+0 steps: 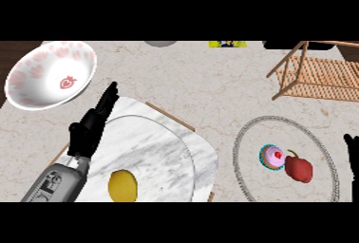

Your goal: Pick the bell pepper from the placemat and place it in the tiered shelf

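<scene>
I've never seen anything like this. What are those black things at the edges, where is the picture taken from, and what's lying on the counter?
The picture looks steeply down from the robot's head onto a counter. The black shape on the grey forearm is its left hand, open, holding nothing. Its right hand barely shows at the right edge.

On the counter: a round placemat carrying a red bell pepper and a cupcake, a wooden tiered shelf, a white strawberry bowl, and a marble board holding a yellow fruit.

A kitchen: marble counter (210, 85) with bowl (49, 73), plates (154, 156), cupcake (273, 157).
</scene>
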Available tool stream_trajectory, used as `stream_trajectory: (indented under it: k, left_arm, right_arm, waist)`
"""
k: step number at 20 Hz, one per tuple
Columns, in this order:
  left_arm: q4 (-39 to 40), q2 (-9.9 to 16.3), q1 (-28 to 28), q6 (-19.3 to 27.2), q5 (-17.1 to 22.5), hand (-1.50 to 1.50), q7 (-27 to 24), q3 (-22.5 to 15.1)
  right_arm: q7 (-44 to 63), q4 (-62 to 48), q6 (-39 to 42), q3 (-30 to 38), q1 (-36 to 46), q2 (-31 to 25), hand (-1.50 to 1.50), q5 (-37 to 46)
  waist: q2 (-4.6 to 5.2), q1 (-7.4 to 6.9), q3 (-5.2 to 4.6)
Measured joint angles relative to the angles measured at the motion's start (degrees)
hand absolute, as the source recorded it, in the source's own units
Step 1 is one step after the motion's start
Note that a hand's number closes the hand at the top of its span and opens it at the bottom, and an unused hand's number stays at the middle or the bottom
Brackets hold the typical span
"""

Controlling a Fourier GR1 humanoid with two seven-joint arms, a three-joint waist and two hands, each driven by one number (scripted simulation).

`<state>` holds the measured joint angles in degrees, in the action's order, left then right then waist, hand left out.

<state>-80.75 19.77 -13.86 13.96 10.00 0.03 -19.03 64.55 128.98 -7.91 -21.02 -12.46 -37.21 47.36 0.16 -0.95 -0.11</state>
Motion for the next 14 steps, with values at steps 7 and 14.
stream_trajectory:
  k: [7, 14]
  left_arm:
    - [0.05, -1.19, 0.87, -0.28, -1.53, 0.0, -0.17, 1.25]
    - [1.85, -2.67, 1.48, -1.5, -2.9, 0.0, -1.99, 2.67]
  right_arm:
    - [1.26, -2.99, 4.58, -2.28, 5.17, 7.79, -1.5, 7.28]
    - [-0.9, -6.91, 7.25, -1.2, 6.1, 13.82, -1.5, 10.8]
  waist:
    - [-0.12, 0.6, 0.05]
    - [-0.14, 0.92, 0.07]
